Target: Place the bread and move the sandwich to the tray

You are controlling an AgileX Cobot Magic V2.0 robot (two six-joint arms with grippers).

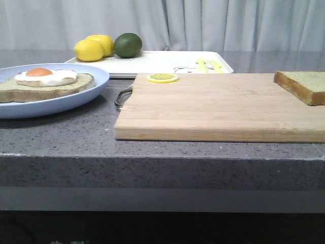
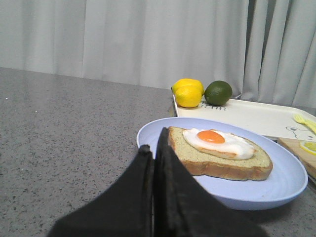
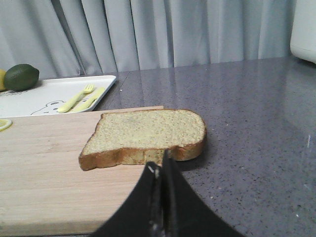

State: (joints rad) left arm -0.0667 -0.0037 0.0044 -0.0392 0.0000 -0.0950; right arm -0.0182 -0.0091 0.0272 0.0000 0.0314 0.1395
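The bread (image 1: 304,84) (image 3: 148,136), a thick slice with brown crust, lies on the right end of the wooden cutting board (image 1: 213,109) (image 3: 44,168). My right gripper (image 3: 160,160) is shut and empty, its tips just short of the slice's near crust. The sandwich (image 1: 45,82) (image 2: 219,153), a slice bearing a fried egg with orange yolk, rests on the light-blue plate (image 1: 76,99) (image 2: 276,190). My left gripper (image 2: 154,143) is shut with nothing in it, at the plate's near rim beside the slice. The white tray (image 1: 167,62) (image 2: 256,116) (image 3: 34,96) lies behind the board. Neither gripper shows in the front view.
Two lemons (image 1: 94,48) and a lime (image 1: 127,44) sit on the tray's far left corner. A yellow fork and knife (image 1: 209,65) lie on its right part. A lemon slice (image 1: 162,78) lies on the board's back edge. The grey counter's front edge (image 1: 162,157) is close.
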